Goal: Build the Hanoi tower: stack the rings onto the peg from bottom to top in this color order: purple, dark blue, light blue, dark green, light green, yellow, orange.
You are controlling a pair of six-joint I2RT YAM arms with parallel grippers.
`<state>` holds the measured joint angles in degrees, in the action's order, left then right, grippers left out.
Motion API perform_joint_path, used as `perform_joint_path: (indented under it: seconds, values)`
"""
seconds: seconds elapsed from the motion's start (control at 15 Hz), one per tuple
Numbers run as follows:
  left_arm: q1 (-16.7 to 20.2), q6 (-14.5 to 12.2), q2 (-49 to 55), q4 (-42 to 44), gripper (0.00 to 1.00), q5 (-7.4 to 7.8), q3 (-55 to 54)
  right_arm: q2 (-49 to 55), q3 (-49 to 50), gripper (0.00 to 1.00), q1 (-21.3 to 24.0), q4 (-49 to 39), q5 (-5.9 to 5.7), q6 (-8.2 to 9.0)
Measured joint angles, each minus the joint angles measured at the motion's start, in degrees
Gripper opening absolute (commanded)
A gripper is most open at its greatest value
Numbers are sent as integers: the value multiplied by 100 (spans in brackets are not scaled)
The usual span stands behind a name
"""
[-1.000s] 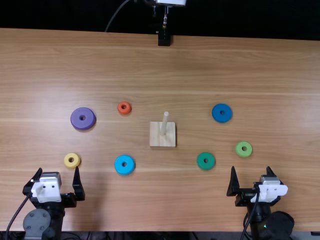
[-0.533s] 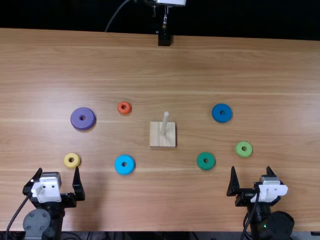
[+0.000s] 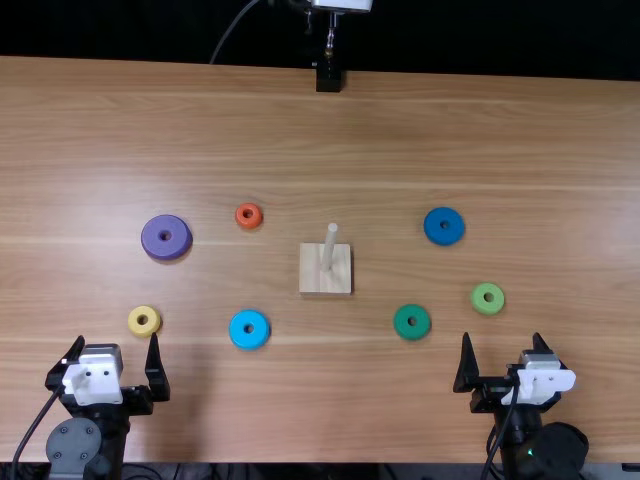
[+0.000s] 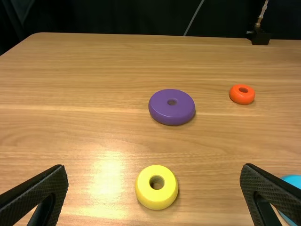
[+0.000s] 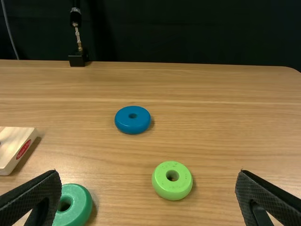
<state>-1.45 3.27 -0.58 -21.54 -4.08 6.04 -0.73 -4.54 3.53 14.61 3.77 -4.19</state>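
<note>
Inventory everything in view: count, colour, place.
Rings: 2, purple and orange, far left
Rings: 2, yellow and light blue, near left
Ring: 1, dark blue, far right
Rings: 2, dark green and light green, near right
Block: 1, pale wood, centre
Peg: 1, pale wood, on block
Table: 1, light brown, beneath
Stand: 1, black, far edge
Cable: 1, grey, beyond table
Left gripper: 1, mostly black, near left
Right gripper: 1, mostly black, near right

No visible change — none anywhere
</note>
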Motion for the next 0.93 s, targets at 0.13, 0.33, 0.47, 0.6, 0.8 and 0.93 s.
perform_joint_path:
  seconds: [0.13, 0.33, 0.47, 0.6, 0.8, 0.93]
  values:
    - [0, -2, 0, 59, 100, 142, 0, 0, 0, 100, 2, 2, 2, 0]
    - [0, -7, -2, 0, 100, 614, 116, 0, 0, 100, 0, 2, 2, 2]
    - [7, -2, -402, -48, 100, 754, 664, 0, 0, 100, 0, 0, 4, 2]
    - [7, -4, -1231, -37, 100, 763, 1567, 0, 0, 100, 0, 0, 2, 0]
    - [96, -4, -2938, -190, 100, 778, 3213, 0, 0, 100, 0, 0, 2, -2]
    - [330, -4, -4247, -1084, 100, 780, 4190, 0, 0, 100, 0, 2, 2, 0]
